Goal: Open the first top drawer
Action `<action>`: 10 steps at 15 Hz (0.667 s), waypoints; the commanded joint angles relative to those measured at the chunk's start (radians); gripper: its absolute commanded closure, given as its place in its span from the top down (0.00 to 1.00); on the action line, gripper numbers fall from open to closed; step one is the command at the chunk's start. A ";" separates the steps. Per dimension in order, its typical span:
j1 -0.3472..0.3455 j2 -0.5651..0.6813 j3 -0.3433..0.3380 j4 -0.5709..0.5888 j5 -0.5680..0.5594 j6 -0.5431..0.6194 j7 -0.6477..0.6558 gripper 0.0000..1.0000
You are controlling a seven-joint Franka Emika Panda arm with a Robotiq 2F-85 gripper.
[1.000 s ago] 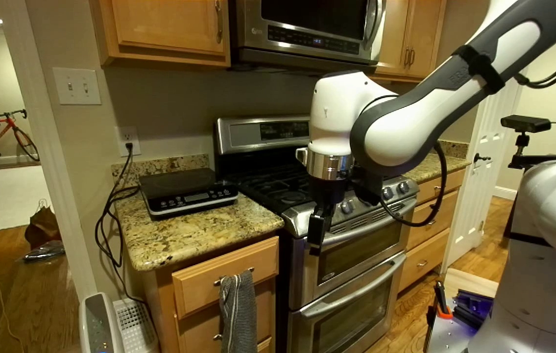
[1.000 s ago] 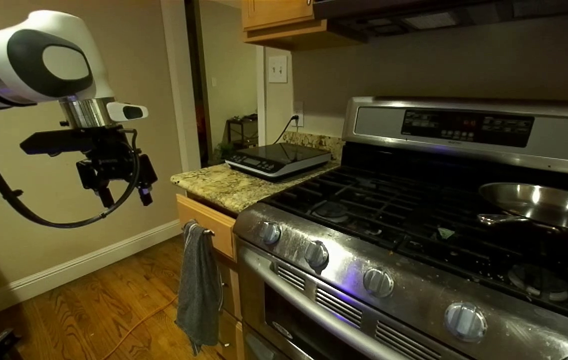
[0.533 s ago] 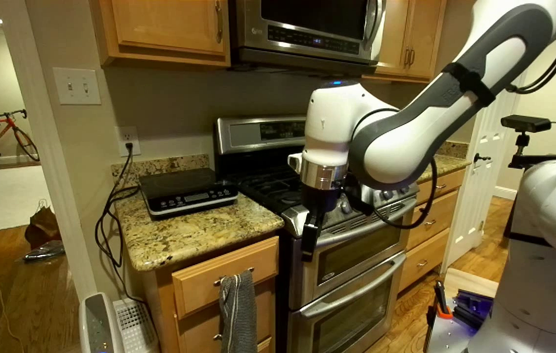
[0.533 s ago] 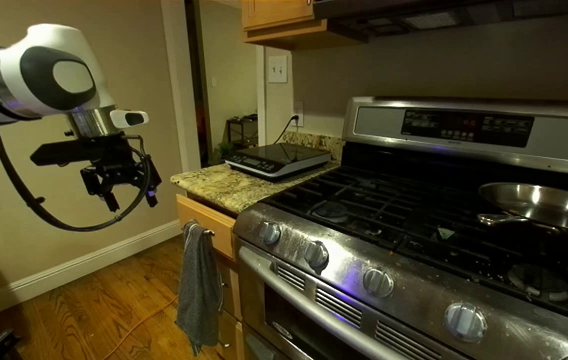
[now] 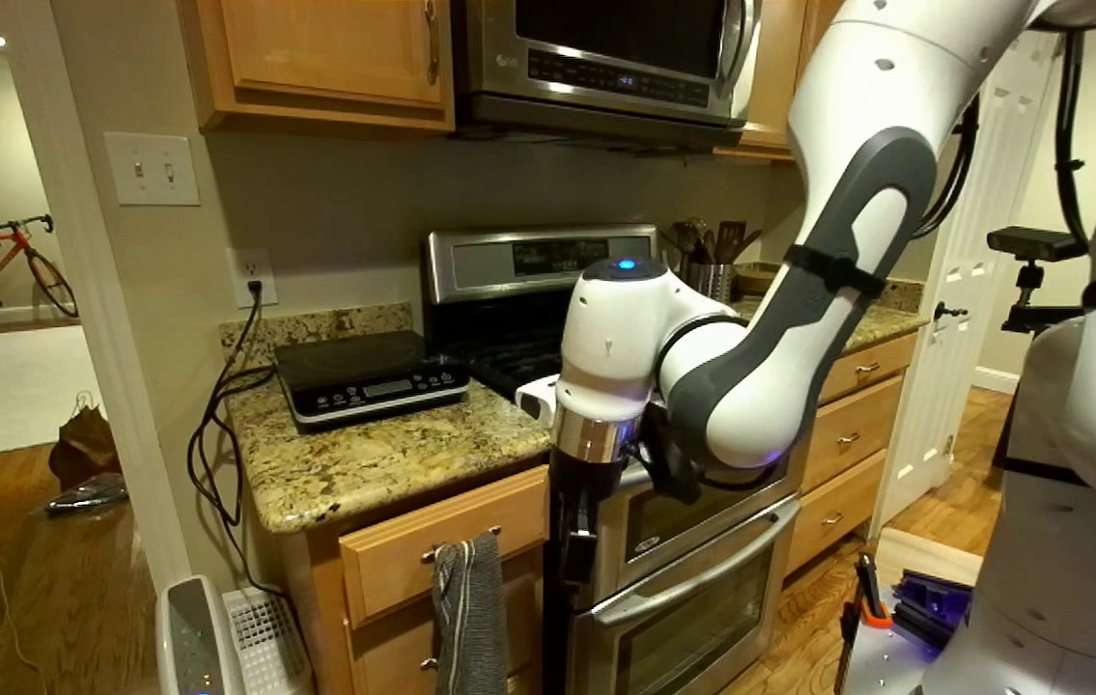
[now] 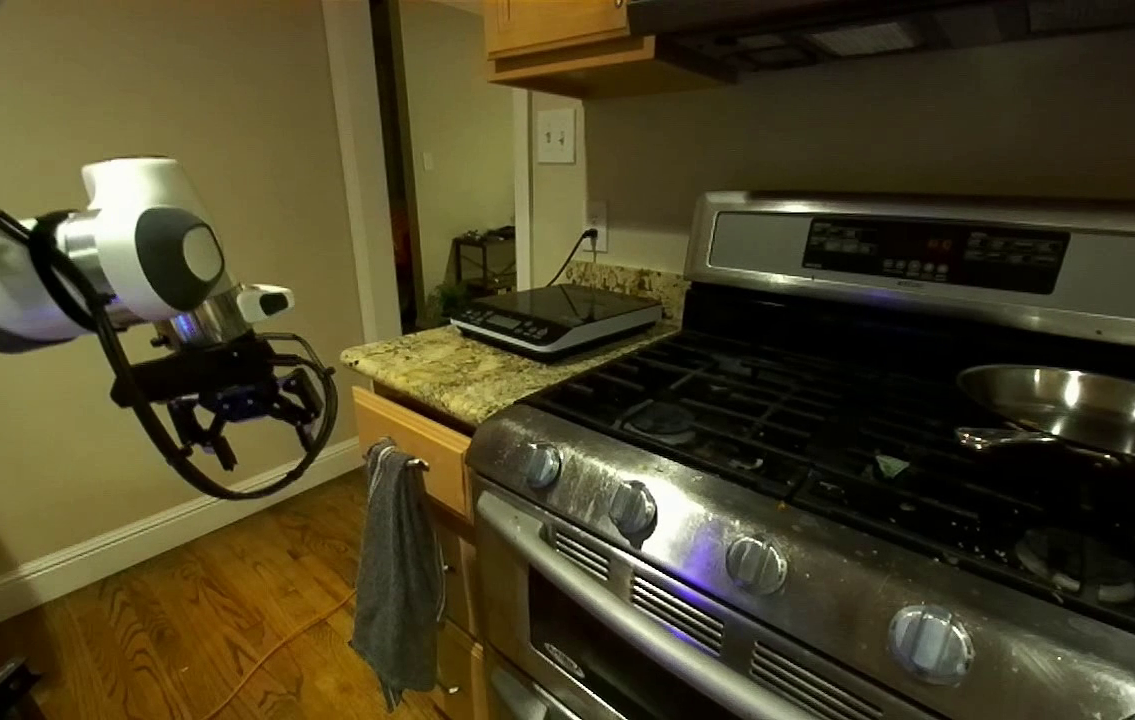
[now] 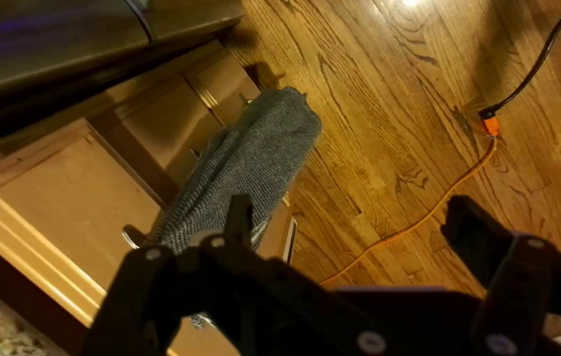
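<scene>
The first top drawer (image 5: 393, 569) is a honey-oak front under the granite counter; it also shows in an exterior view (image 6: 449, 468) and the wrist view (image 7: 77, 193). It looks shut or nearly shut; its inside does not show. A grey towel (image 5: 470, 618) hangs over its metal handle (image 7: 132, 237) and hides the middle of it. The towel also shows in the wrist view (image 7: 265, 143). My gripper (image 5: 578, 560) is open and empty in front of the cabinet, apart from the drawer. Its fingers (image 7: 349, 205) are spread wide over the floor, beside the towel.
The steel oven (image 5: 692, 579) stands beside the drawer cabinet. An induction plate (image 5: 369, 381) sits on the granite counter (image 5: 393, 473). A white appliance (image 5: 190, 637) stands at the cabinet's side. An orange cord (image 7: 423, 220) lies on the wood floor. A pan (image 6: 1107, 410) is on the stove.
My arm and open gripper have moved down, from in front of the oven's upper part toward the drawer cabinet. The drawer and towel have not moved.
</scene>
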 commanded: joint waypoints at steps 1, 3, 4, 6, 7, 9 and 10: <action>-0.002 0.052 -0.006 0.053 -0.144 -0.022 0.027 1.00; 0.000 0.059 0.000 0.040 -0.084 0.002 0.009 1.00; 0.000 0.061 0.000 0.041 -0.083 0.002 0.009 1.00; 0.000 0.061 0.000 0.041 -0.083 0.002 0.009 1.00; 0.000 0.061 0.000 0.041 -0.083 0.002 0.009 1.00; -0.001 0.070 -0.010 0.053 -0.127 -0.004 0.032 1.00; -0.003 0.091 -0.022 0.076 -0.185 -0.014 0.061 1.00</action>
